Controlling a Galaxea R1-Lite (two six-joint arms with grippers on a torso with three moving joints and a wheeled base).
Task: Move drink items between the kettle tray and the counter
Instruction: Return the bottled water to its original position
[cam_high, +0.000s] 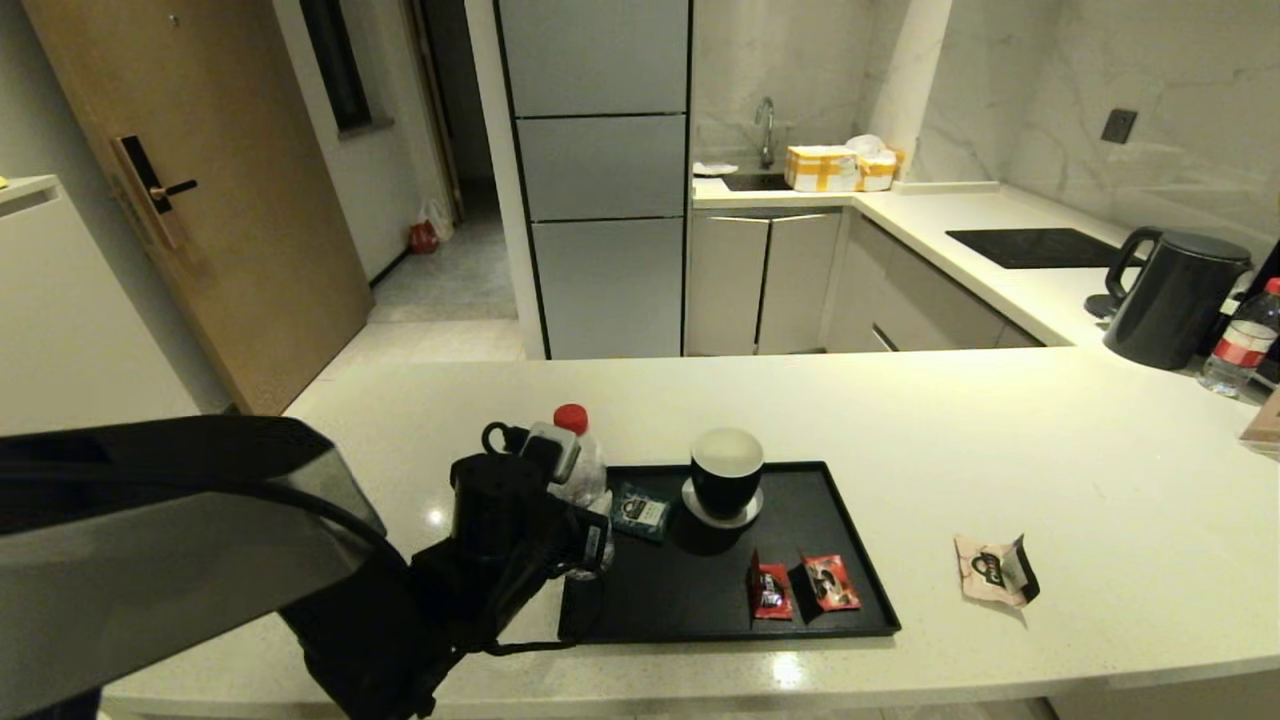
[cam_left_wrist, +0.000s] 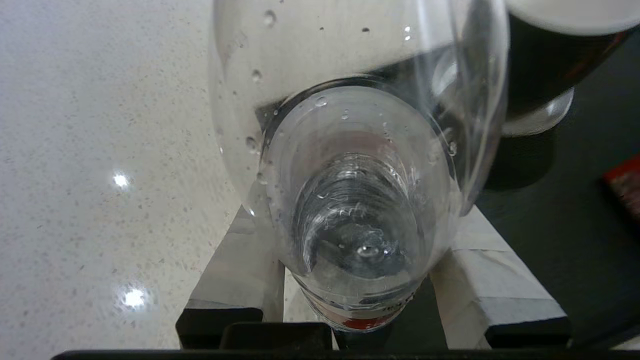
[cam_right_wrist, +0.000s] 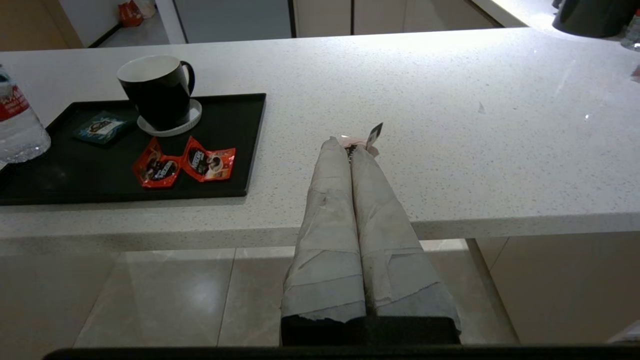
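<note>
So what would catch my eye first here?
Probably the left claw gripping a water bottle at the left end of the black tray. On the tray stands a black cup, and a beige sachet lies on the counter to its right.

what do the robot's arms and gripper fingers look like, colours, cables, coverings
The left arm has a glossy black and grey shell, a black wrist block and a thin black cable looping below. Both grippers have long flat fingers wrapped in pale grey tape, left and right, on black bases.
</note>
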